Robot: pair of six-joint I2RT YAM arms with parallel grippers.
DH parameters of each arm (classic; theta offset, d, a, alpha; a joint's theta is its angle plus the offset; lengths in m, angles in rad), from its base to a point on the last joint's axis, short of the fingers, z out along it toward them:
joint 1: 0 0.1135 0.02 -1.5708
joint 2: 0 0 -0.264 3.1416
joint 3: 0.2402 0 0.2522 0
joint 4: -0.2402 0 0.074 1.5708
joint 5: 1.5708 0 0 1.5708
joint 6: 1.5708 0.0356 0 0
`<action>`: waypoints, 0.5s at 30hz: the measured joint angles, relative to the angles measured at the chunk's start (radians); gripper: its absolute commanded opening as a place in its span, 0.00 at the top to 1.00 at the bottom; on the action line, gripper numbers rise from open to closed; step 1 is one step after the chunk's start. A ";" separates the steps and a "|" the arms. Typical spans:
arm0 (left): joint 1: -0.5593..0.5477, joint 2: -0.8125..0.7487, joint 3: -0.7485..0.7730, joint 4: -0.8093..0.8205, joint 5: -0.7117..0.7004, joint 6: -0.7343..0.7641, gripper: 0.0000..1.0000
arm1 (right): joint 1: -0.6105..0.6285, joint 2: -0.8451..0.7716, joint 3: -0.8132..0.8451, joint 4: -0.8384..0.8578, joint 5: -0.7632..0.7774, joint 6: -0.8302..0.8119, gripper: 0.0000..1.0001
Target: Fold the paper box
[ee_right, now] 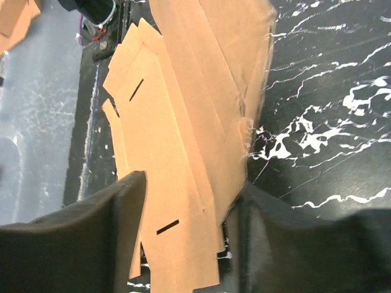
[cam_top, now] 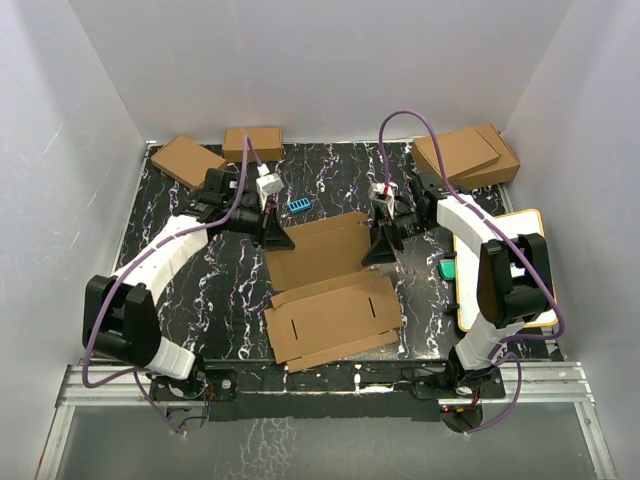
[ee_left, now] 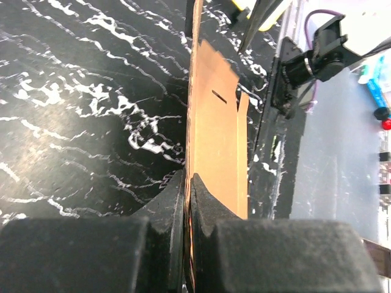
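The paper box (cam_top: 335, 305) lies as a creased brown die-cut sheet in the middle of the black marbled table (cam_top: 180, 290), its far panel tilted up. My left gripper (cam_top: 277, 238) is at the sheet's far left edge, shut on it. In the left wrist view the left gripper (ee_left: 188, 192) pinches the thin cardboard edge (ee_left: 214, 134). My right gripper (cam_top: 379, 250) is at the far right edge. In the right wrist view the right gripper (ee_right: 189, 210) stands open, with the slotted sheet (ee_right: 183, 122) passing between its spread fingers (ee_right: 113, 226).
Two small brown boxes (cam_top: 187, 160) (cam_top: 253, 143) sit at the back left and stacked larger brown boxes (cam_top: 467, 155) at the back right. A blue item (cam_top: 299, 205) lies behind the sheet. A white board (cam_top: 512, 235) and a green object (cam_top: 447, 268) are on the right.
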 measured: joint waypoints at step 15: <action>0.096 -0.424 -0.449 0.542 -0.216 -0.441 1.00 | -0.150 -0.073 -0.062 0.232 0.094 0.224 0.11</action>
